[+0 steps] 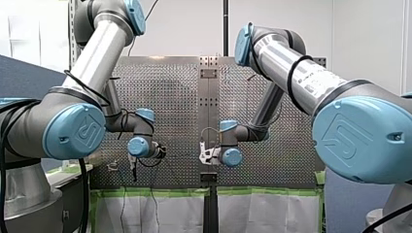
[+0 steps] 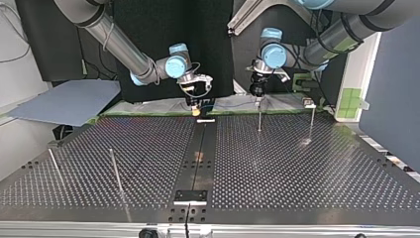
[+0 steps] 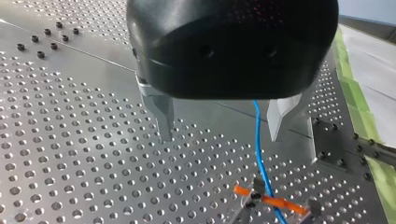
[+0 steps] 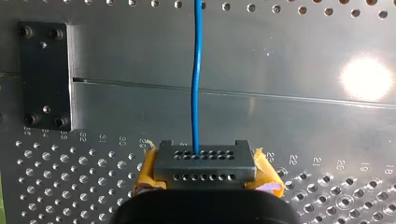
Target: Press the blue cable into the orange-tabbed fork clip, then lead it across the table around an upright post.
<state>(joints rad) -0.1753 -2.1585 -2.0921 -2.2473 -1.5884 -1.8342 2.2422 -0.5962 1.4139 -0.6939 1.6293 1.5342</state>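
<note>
1. my left gripper [image 3: 222,135] hangs just over the perforated table [image 3: 70,140], its two metal fingers [image 3: 163,119] spread wide with nothing pinched between them
2. the blue cable [image 3: 258,149] comes out from under the black gripper body, nearer one finger than the other and touching neither, and runs down to the orange-tabbed fork clip [image 3: 266,203] just ahead of the gripper
3. the cable crosses the clip's orange tab between the prongs; whether it sits fully pressed in, i cannot tell
4. in the right wrist view my right gripper [image 4: 205,161] has its fingers apart, holding a grey block with rows of holes at the cable's end, with yellow pads [image 4: 147,172] showing at either side of the block
5. from that grip the cable runs straight ahead over the bare strip of table, beside a black plate [image 4: 46,77] bolted down
6. in the top view both grippers sit at the far edge, my right one near the middle seam and my left one to the view's right of it, just above an upright post [image 2: 259,120]
7. a second post [image 2: 312,121] stands further to the view's right, and two leaning posts [image 2: 115,171] stand well apart at the view's left
</note>
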